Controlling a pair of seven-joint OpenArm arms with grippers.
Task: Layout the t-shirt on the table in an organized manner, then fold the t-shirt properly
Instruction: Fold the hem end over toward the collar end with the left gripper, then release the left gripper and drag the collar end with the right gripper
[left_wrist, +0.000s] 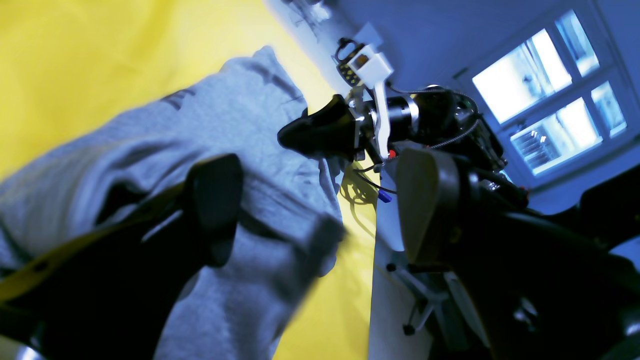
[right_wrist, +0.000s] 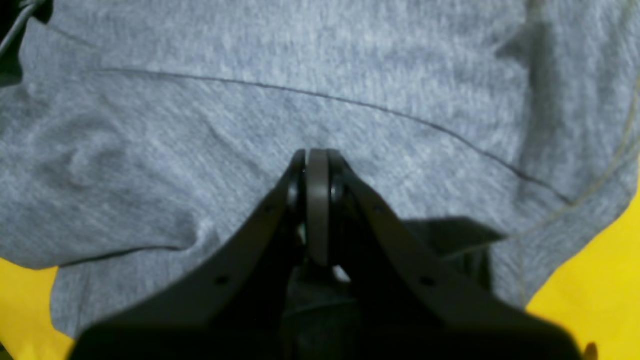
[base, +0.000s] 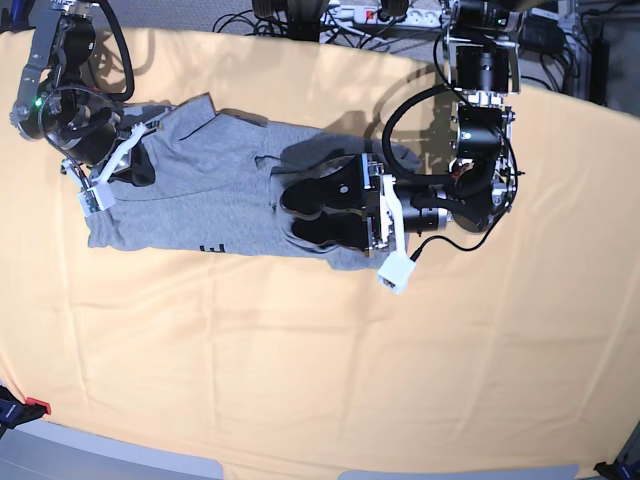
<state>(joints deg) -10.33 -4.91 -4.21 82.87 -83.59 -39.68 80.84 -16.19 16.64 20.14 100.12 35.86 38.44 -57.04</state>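
Observation:
The heather-grey t-shirt (base: 220, 190) lies as a long band across the far left of the peach table (base: 300, 380), with a bit of black lettering at its near edge. My left gripper (base: 298, 213) hovers open over the shirt's right part. Its two fingers are spread wide in the left wrist view (left_wrist: 320, 165), with the t-shirt (left_wrist: 260, 125) under them. My right gripper (base: 138, 167) is at the shirt's left end. In the right wrist view it (right_wrist: 316, 154) is shut, its tip in the grey fabric (right_wrist: 250, 100). It also shows in the left wrist view (left_wrist: 292, 137).
Cables and a power strip (base: 350, 15) run along the table's far edge. The near half of the table (base: 300, 380) is bare cloth. A small red object (base: 30, 408) sits at the near left corner. A window (left_wrist: 550, 90) shows beyond the table.

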